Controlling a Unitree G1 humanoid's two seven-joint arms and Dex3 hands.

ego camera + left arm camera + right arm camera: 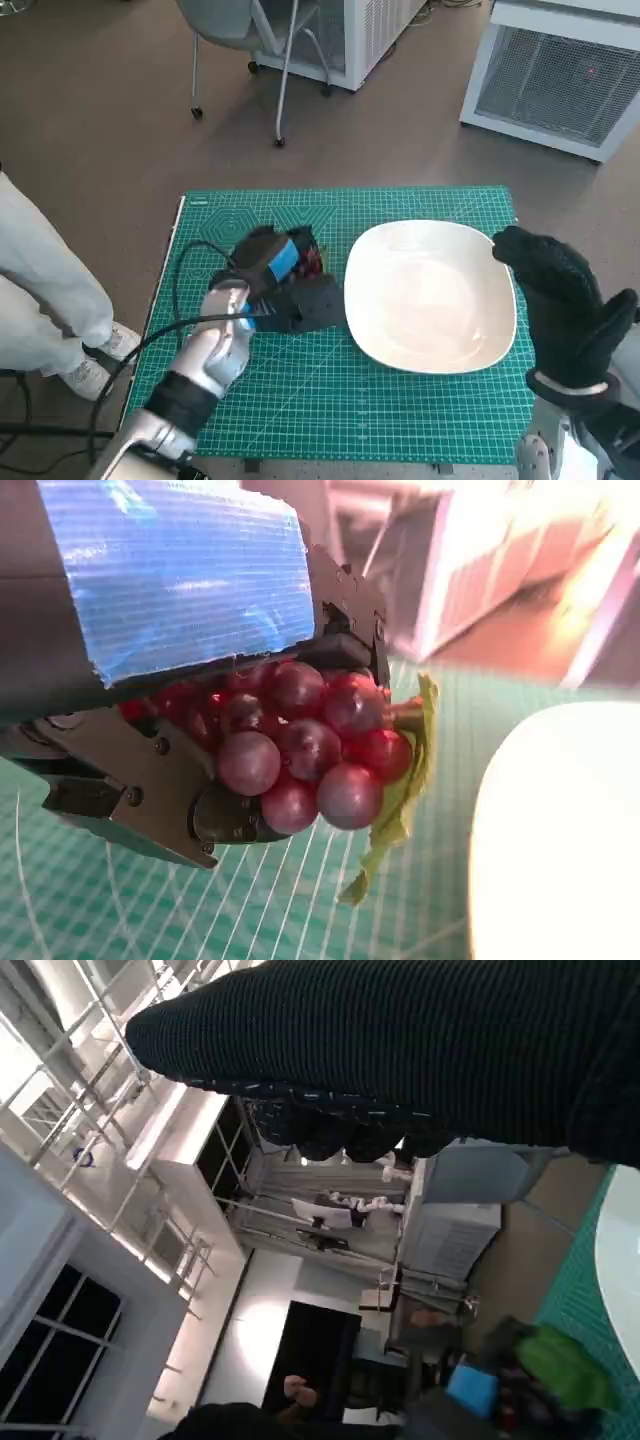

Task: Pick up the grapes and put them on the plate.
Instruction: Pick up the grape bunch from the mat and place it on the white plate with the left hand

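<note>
1 bunch of red grapes [305, 748] w/ a green leaf, gripped in left robot hand [283, 280] just beside the 1 white plate [431, 295]. Right robot hand [562, 310], gloved, holds nothing, fingers apart, raised by plate's right edge. Worktop w/ green grid mat [330, 385]; brown floor, 1 chair [250, 40], 2 white cabinets, 1 person's leg [45, 290] nearby.

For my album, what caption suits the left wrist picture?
Left hand grips a bunch of red grapes beside the white plate.

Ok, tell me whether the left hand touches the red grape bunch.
Touching: the left wrist view shows the left hand closed around the red grape bunch.
</note>
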